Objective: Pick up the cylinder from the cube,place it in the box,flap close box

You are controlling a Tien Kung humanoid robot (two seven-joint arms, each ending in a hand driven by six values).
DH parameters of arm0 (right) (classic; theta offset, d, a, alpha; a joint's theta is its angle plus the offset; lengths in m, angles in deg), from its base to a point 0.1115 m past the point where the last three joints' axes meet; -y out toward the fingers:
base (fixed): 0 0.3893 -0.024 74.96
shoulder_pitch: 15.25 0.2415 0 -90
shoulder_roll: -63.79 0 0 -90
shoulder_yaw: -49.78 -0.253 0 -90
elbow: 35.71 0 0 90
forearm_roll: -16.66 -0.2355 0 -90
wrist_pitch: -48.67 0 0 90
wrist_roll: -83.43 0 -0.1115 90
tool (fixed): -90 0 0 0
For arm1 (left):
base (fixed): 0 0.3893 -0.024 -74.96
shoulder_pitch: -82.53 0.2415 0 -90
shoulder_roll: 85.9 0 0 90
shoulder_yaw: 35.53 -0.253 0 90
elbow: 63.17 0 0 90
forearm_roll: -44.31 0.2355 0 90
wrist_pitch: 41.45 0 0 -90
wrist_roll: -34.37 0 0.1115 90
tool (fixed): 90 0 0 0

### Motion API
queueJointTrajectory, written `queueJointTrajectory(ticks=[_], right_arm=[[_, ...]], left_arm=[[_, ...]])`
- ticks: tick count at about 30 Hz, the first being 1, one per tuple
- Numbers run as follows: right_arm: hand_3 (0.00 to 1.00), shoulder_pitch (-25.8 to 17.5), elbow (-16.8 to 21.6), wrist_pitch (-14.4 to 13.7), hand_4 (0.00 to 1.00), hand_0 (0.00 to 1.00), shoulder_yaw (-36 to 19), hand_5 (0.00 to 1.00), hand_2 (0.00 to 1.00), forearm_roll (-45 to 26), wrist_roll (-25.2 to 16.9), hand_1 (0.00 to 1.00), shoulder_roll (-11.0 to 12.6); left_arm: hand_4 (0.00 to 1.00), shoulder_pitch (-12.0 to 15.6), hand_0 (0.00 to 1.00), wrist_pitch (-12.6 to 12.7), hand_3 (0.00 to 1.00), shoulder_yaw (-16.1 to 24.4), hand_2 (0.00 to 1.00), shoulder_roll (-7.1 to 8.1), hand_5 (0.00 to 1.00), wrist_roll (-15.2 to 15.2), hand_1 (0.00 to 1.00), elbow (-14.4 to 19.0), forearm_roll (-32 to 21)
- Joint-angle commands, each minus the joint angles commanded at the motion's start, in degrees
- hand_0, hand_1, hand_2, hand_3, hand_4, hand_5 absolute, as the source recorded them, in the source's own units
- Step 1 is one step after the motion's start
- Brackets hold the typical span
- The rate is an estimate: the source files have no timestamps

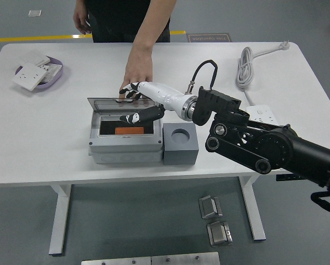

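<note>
The orange cylinder (129, 131) already lies inside the grey box (126, 141), and the socket in the grey cube (180, 143) just to the box's right is bare, so closing the flap looks like the step in hand. The clear lid (120, 105) stands part-way open, leaning over the rear of the box. The right hand (132, 105) reaches over that lid with its fingers spread and gripping nothing: the upper fingers sit at the lid's top edge, and a dark finger (132, 118) points down into the opening.

The clearest risk is a clash with the person's hand (137, 76), which rests at the lid's rear edge, touching or nearly touching the robot's fingers. Pushing the lid down could pinch or knock it. The dark finger inside the opening could also be trapped beneath the lid as it falls, or nudge the cylinder. A push off to one side might slide the box along the worktop (54, 143) rather than turn the lid on its hinge. The left hand is out of view.
</note>
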Motion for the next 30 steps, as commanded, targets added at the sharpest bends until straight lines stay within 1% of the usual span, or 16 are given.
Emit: queueJointTrajectory(ticks=[4, 9, 22, 30], right_arm=[[0.856, -0.60, 1.40, -0.22, 0.793, 0.852, 0.69, 0.505, 0.776, 0.08, 0.06, 0.762, 0.47], [0.855, -1.63, 2.36, -0.45, 0.791, 0.848, 1.22, 0.504, 0.776, 0.30, 0.05, 0.759, 0.48], [0.853, -3.12, 2.84, -0.29, 0.788, 0.844, 1.09, 0.501, 0.776, 0.67, 0.08, 0.758, 0.94], [0.853, -3.35, 2.47, 0.05, 0.779, 0.849, -1.45, 0.496, 0.777, 1.44, 0.15, 0.758, 1.56]], left_arm=[[0.646, -0.04, 0.600, 0.04, 0.553, 0.21, 0.554, -0.04, 0.290, 0.06, 0.639, 0.00, 0.27], [0.647, 0.07, 0.600, 0.09, 0.554, 0.38, 0.553, -0.11, 0.294, 0.24, 0.639, 0.00, 0.44], [0.646, 0.05, 0.600, 0.19, 0.554, 0.39, 0.554, -0.23, 0.295, 0.14, 0.639, 0.00, 0.21], [0.647, 0.13, 0.600, 0.10, 0.554, 0.71, 0.553, -0.24, 0.295, 0.42, 0.639, 0.00, 0.71]])
